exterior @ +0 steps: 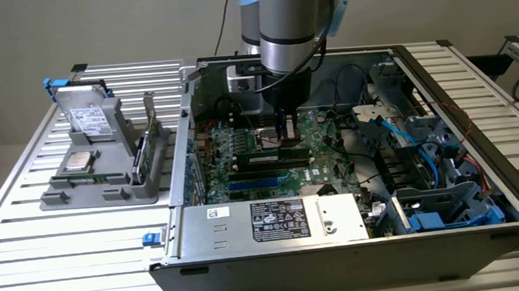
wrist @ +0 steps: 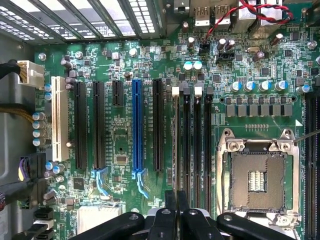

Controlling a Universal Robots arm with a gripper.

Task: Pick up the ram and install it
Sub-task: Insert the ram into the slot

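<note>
The ram point(exterior: 274, 158) stands on edge in a black memory slot on the green motherboard point(exterior: 241, 150) inside the open computer case. In the wrist view the ram point(wrist: 176, 140) shows edge-on as a thin grey strip in the first of several parallel slots point(wrist: 197, 145). My gripper point(exterior: 288, 141) points straight down over it. Its two black fingertips point(wrist: 170, 207) are shut together, and the ram's top edge runs into the narrow line between them at the gripper point(wrist: 176, 197).
The empty processor socket point(wrist: 257, 180) lies beside the memory slots; long expansion slots point(wrist: 136, 130) lie on the other side. The power supply point(exterior: 274, 222) and blue cables point(exterior: 422, 149) crowd the case. A grey parts holder point(exterior: 99, 175) with upright green boards point(exterior: 156, 142) stands at the exterior view's left.
</note>
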